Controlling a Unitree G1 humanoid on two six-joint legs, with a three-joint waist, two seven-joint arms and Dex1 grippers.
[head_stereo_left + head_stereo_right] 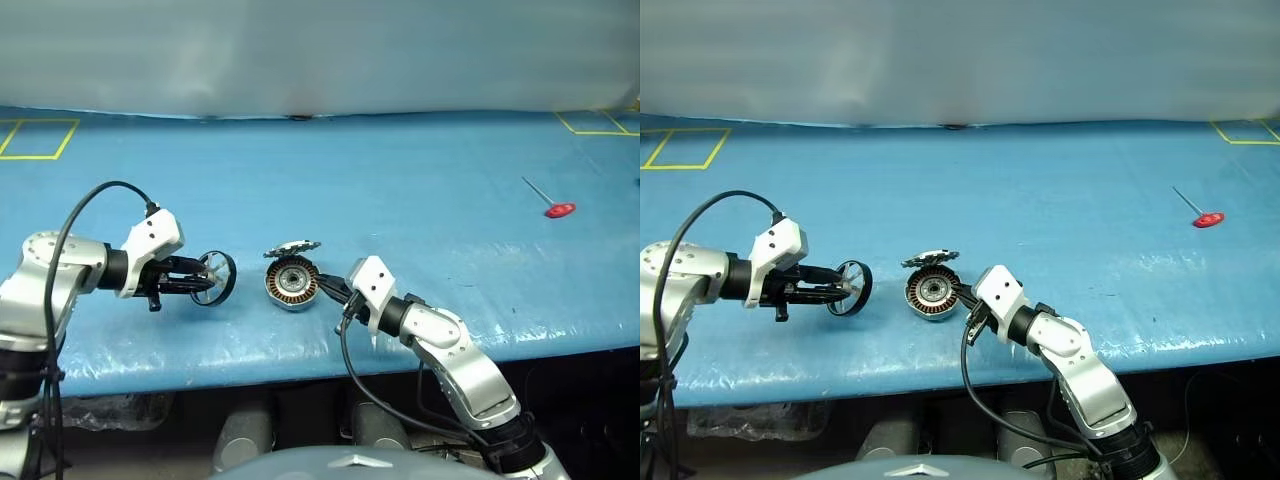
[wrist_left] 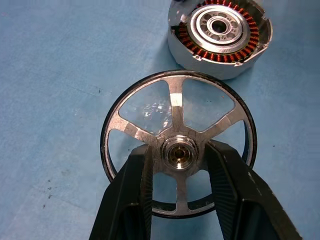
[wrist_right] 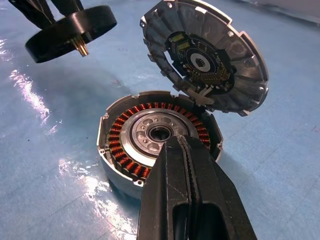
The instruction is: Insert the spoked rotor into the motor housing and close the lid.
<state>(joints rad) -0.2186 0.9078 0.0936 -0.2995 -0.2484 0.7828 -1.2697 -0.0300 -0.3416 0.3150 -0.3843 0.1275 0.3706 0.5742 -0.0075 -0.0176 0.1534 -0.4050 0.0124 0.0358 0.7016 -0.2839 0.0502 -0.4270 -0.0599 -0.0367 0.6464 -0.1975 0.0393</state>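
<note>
Blue table (image 1: 400, 180), pale wall (image 1: 320, 50) behind

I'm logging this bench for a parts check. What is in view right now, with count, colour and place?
spoked rotor: one, black rim, silver spokes, held off the table to the left of the housing.
motor housing: one, light grey, copper windings, on the table's near middle.
lid: one, grey, dark ribbed inside, tilted open behind the housing.
red-handled tool: one, far right.
yellow tape marks: far corners.
table: one, blue cover.
left gripper: shut on the rotor's hub.
right gripper: shut, at the housing's rim.
</note>
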